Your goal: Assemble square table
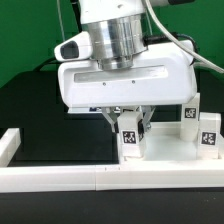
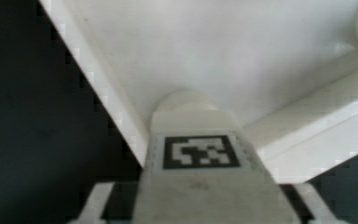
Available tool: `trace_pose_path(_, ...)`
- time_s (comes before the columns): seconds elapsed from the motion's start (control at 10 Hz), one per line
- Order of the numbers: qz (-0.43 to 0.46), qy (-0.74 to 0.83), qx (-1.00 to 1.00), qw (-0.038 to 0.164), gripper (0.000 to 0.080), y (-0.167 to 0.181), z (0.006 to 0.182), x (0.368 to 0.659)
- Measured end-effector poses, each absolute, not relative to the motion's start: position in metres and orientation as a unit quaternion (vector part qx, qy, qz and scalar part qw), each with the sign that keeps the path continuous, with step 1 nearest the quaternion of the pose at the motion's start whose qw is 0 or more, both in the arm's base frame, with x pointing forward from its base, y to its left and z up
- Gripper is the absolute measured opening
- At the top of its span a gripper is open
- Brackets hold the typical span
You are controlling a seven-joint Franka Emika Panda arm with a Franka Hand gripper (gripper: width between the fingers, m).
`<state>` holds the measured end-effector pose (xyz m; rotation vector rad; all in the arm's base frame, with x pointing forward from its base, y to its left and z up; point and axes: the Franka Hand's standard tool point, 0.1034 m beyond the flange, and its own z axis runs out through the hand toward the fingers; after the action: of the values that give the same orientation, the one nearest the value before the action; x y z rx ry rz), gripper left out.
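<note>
In the exterior view, the arm's broad white housing and grey metal cylinder are seen from the front, hanging over a black table (image 1: 40, 120). The gripper (image 1: 128, 135) is lowered onto a short white leg (image 1: 128, 138) bearing a black-and-white tag, and its dark fingers (image 1: 113, 122) are set close against both sides of the leg, so the leg appears to be clasped. Two more tagged legs (image 1: 208, 135) are stood at the exterior view's right, near the slab's edge, and one of these is partly shown by the wrist camera. A long white rail (image 1: 60, 180) is laid across the foreground, with a raised end at the exterior view's left.

From the wrist view, the held leg (image 2: 201, 140) is seen end-on with its rounded tip and square tag facing the lens. Behind it the white slab (image 2: 211, 50) is shown with a raised rim; its surface is smooth, matte plastic. Black table (image 2: 34, 120) is visible beside the slab. A green backdrop (image 1: 25, 40) is seen behind the table.
</note>
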<state>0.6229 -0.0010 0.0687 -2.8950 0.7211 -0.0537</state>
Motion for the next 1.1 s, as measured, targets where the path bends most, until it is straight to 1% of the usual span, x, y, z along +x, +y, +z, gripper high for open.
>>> trace_pose_path(0.3,-0.008,0.416,-0.906,0.081,0.0285,-0.0010,0.0686,0.6232)
trace_pose_path(0.4,0.003,0.532,-0.842,0.093,0.0285,-0.0010,0.0673,0.6224)
trace_pose_path(0.5,0.019,0.625,-0.773,0.110,0.0285,-0.0008,0.0669,0.6221)
trace_pose_path(0.6,0.032,0.669,-0.733,0.120,0.0287,-0.0010,0.0668,0.6216)
trace_pose_path(0.8,0.039,0.697,-0.706,0.120,0.0288,0.0001,0.0670,0.6218)
trace_pose_path(0.9,0.040,0.701,-0.702,0.120,0.0363,0.0001,0.0666,0.6216)
trace_pose_path(1.0,0.034,0.671,-0.732,0.118,0.0363,0.0008,0.0667,0.6215)
trace_pose_path(1.1,0.014,0.586,-0.803,0.108,0.0499,0.0031,0.0673,0.6225)
